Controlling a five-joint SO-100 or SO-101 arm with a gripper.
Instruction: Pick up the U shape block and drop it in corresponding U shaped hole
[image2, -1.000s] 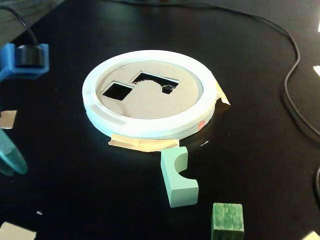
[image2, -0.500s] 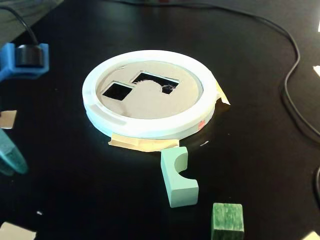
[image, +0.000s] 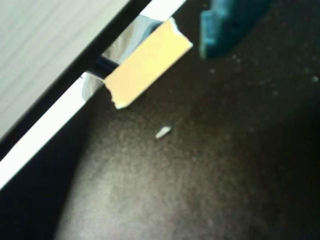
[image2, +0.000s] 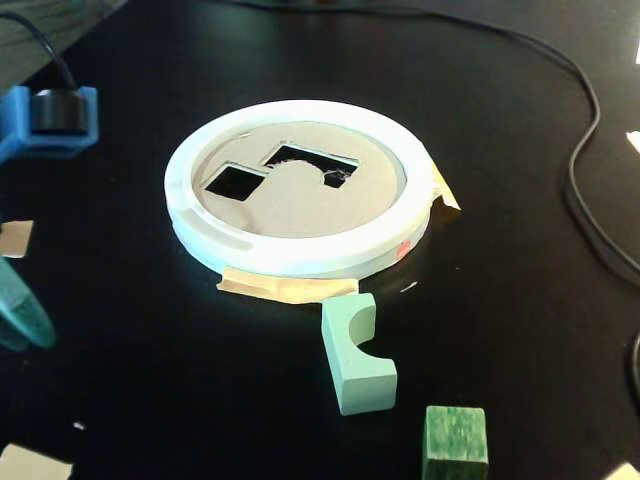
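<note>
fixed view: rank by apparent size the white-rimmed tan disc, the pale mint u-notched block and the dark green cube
1. White-rimmed tan disc, by far the largest.
2. Pale mint U-notched block.
3. Dark green cube, smallest as seen, though the bottom edge crops it.

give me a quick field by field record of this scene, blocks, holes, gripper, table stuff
surface: black table
U shape block: pale mint, lying on the table just in front of the white rim, notch facing right in the fixed view
dark green cube, near the bottom edge, right of the mint block
white rim, taped down, ringing a tan disc
U shaped hole, empty
square hole, empty, left of it
gripper: teal part at the left edge, far from the block; open or shut unclear
cable, at right
</note>
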